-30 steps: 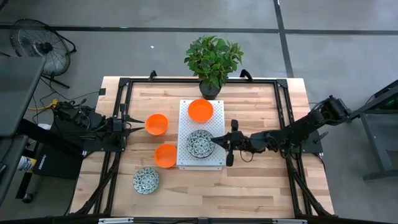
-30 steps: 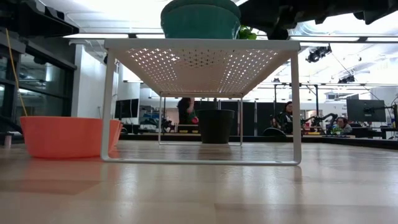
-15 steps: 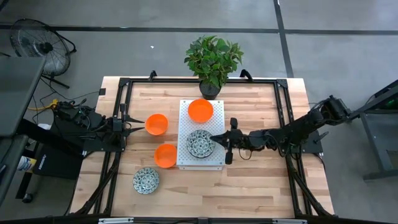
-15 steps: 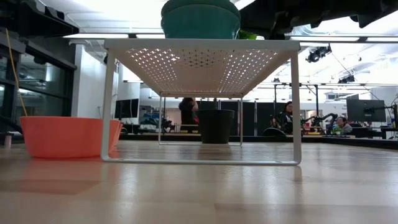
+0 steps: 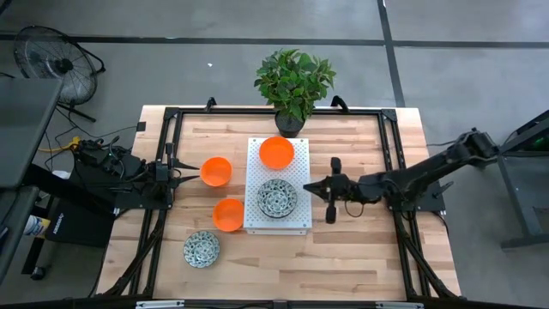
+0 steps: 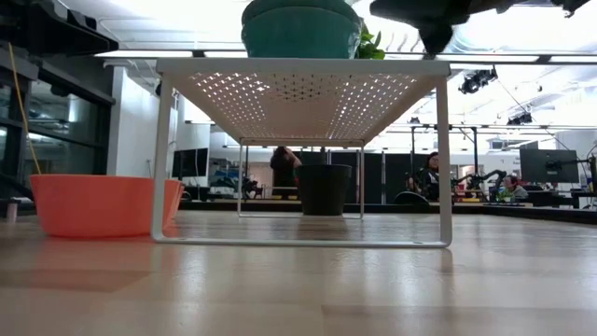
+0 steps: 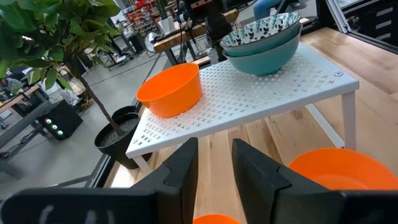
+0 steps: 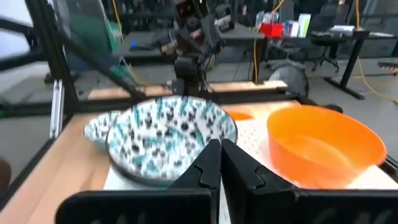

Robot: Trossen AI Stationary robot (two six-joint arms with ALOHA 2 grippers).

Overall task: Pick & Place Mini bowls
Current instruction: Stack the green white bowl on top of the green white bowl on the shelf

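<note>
- Bowls on the white perforated rack point(image 5: 302, 219): a patterned stack point(image 5: 277, 197) sits just ahead of the right gripper point(image 5: 310, 186), and one orange bowl point(image 5: 276, 152) sits ahead of it and off to one side, toward the potted plant point(image 5: 294, 81).
- Right gripper: fingers pressed together, nothing between them. It hangs at the rack's edge, near the patterned stack but apart from it.
- Left gripper point(image 5: 190, 172): fingers partly apart, holding nothing. It waits at its own side of the table, with a second orange bowl point(image 5: 216, 171) just in front of its tips.
- Remaining bowls on the bare wood: a third orange bowl point(image 5: 228, 214) just beside the rack and a lone patterned bowl point(image 5: 201, 249) farther toward the table's near edge, both well away from the right gripper and closer to the left one.
- Step in hand, as I judge it: between placements. The stack looks set down and the right gripper is free.
- Next move, by my reading: fetch one of the three bowls off the rack. The left arm is better placed. It would need to line one finger inside the rim, one outside, then close.
- Care needed: a thin rim gives a small hold, so a skewed approach could tip the bowl.
</note>
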